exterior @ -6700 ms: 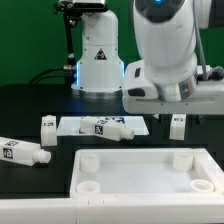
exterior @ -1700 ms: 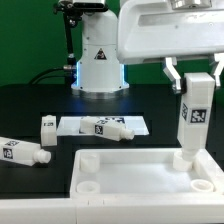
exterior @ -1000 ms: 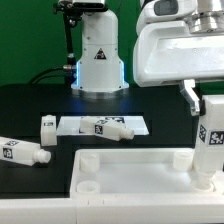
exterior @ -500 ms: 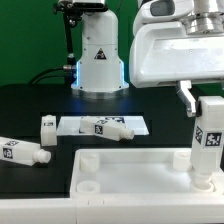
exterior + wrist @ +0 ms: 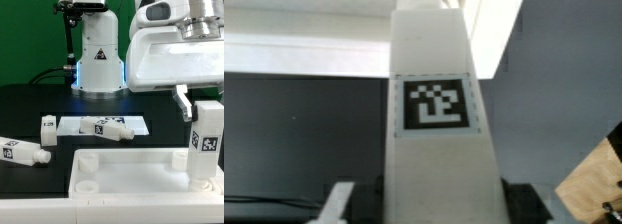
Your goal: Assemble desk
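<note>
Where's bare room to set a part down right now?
Free: middle of the tabletop between its sockets; table strip between marker board and tabletop. Crowded: exterior view's right, gripper holding a leg; left, loose legs.

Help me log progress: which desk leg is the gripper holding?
The upright leg at the exterior view's right, clamped in the gripper over the tabletop; the other three legs sit loose, untouched.

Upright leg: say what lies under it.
Under the leg is the corner of the tabletop at the exterior view's right. Its foot covers that spot; contact cannot be seen.
</note>
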{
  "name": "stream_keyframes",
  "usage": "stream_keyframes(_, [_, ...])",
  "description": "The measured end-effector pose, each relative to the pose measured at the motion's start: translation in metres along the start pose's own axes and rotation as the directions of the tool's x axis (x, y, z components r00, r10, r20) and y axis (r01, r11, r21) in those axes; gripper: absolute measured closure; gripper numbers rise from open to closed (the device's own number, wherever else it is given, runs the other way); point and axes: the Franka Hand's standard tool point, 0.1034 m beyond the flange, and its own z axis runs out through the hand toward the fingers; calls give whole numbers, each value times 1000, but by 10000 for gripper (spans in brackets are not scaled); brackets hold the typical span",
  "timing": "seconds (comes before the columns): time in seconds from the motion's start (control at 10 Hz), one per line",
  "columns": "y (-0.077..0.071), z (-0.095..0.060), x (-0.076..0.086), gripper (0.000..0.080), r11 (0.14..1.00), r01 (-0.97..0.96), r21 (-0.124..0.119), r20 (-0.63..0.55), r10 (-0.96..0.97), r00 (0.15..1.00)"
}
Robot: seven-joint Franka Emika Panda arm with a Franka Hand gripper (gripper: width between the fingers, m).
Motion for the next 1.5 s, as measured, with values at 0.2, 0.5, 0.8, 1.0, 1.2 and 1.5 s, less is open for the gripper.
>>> stream_keyframes(0.2, [-1, 3, -3, 514, 1000, 2, -1, 2, -2, 1000])
stream_keyframes(0.5, [-3, 3, -2, 514, 1000, 8, 0, -38, -8, 999])
stream_keyframes(0.8, [-3, 4, -2, 504, 1000, 8, 0, -31, -8, 1000])
stream_keyframes(1.0, [-1, 1, 9, 190, 1000, -1, 2, -2, 1, 1000])
stream_keyframes(1.2, [1, 3, 18, 162, 1000, -22, 6, 131, 21, 991])
stream_keyframes(1.5, [0, 6, 16, 151, 1000, -27, 7, 308, 23, 951])
